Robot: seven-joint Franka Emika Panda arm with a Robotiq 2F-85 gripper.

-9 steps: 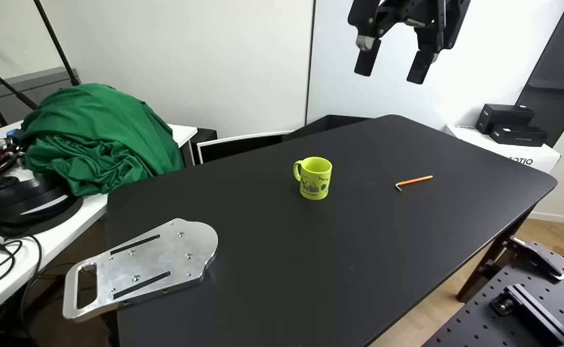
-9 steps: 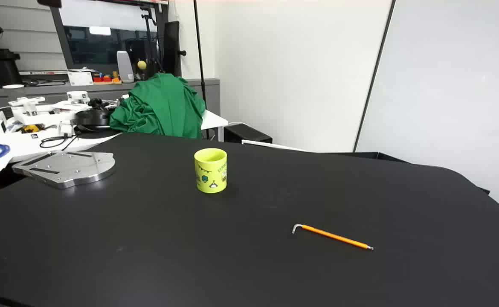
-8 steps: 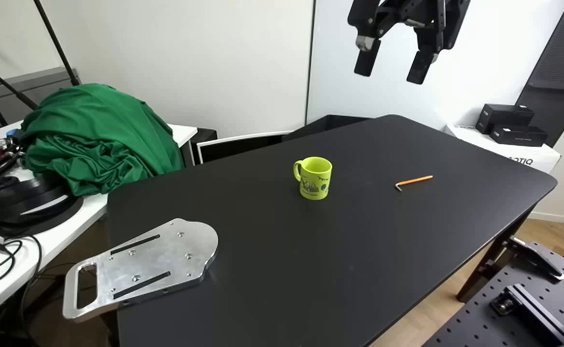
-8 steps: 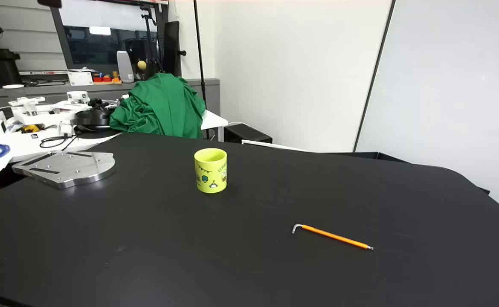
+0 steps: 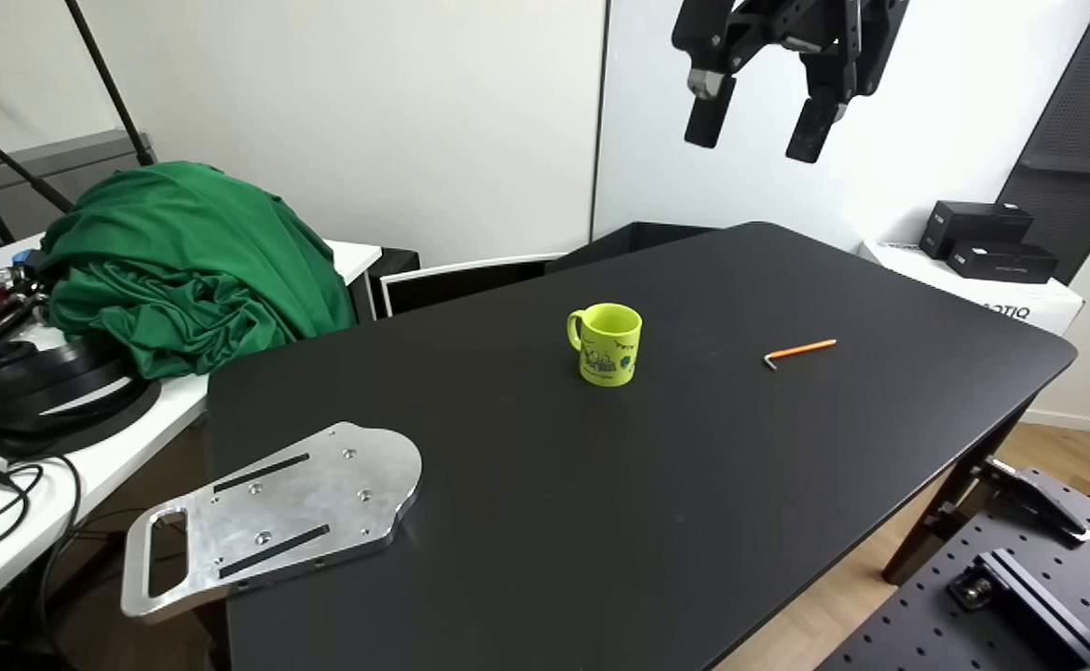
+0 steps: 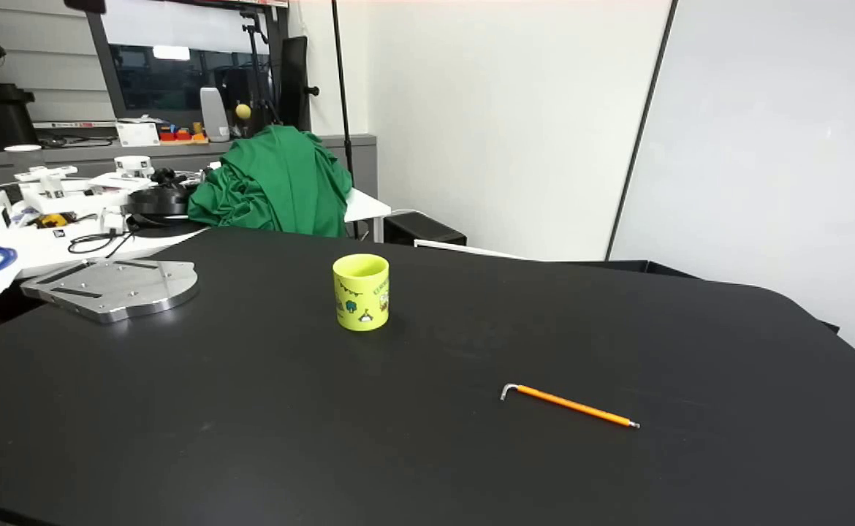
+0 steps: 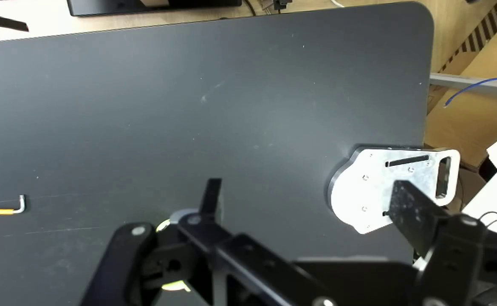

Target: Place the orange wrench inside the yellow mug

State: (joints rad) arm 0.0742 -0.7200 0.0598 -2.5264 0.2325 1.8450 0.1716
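Both exterior views look obliquely down across the table [image 5: 526, 522] to the far wall [image 5: 368, 121], sharing mug [image 6: 361, 299], wrench [image 6: 574, 406] and plate [image 6: 124, 285]. The wrist view, close by the gripper [image 7: 307, 187], faces steeply down.

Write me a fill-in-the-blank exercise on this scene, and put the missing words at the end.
Between its silvery ends, the wrench is coloured ____.
In the wrist view, the picture's ____ edge cuts off the wrench.
In an exterior view, the mug shows a looped ____ on its side.
The hand hangs above the table, not shut but ____.

Missing words: orange; left; handle; open.
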